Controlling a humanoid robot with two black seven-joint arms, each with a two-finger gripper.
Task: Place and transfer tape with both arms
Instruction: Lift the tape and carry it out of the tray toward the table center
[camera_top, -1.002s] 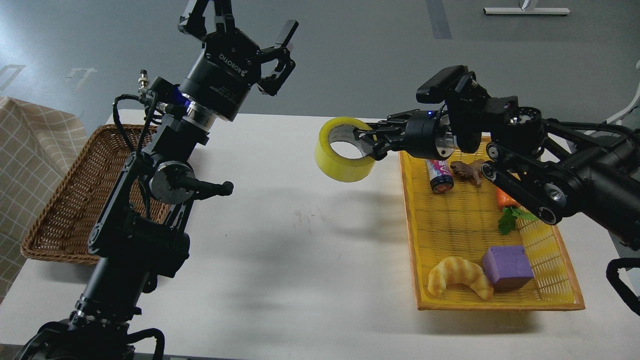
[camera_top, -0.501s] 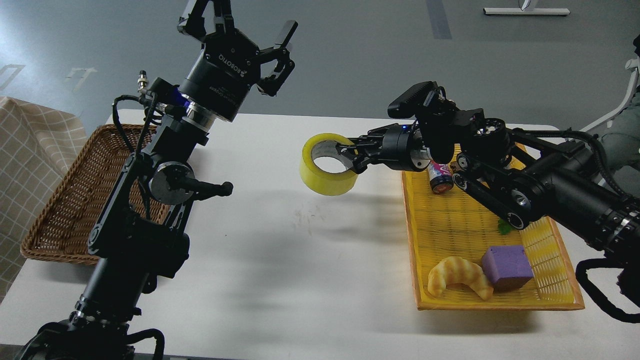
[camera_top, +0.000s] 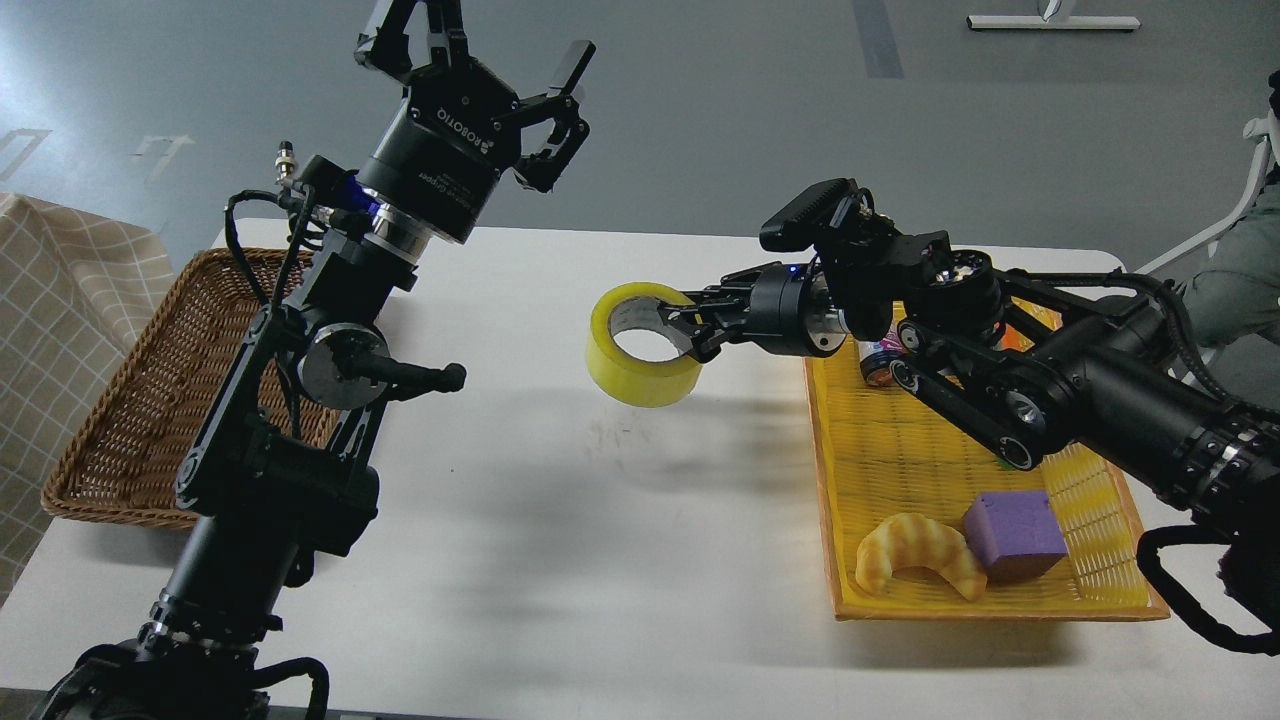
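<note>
The yellow tape roll (camera_top: 628, 370) with its grey-white core hangs above the white table (camera_top: 560, 520), left of the yellow tray. My right gripper (camera_top: 688, 325) reaches in from the right and is shut on the roll's right wall, one finger inside the ring. My left gripper (camera_top: 480, 45) is raised high at the upper left, well above and left of the tape, with its fingers spread open and empty.
A yellow woven tray (camera_top: 900, 460) on the right holds a croissant (camera_top: 915, 568), a purple block (camera_top: 1015, 535) and a battery (camera_top: 880, 362) partly behind my right arm. A brown wicker basket (camera_top: 130, 400) stands at the table's left edge.
My right arm has carried the tape leftward and lower, from beside the tray's corner toward the middle of the table. The left arm has not moved.
</note>
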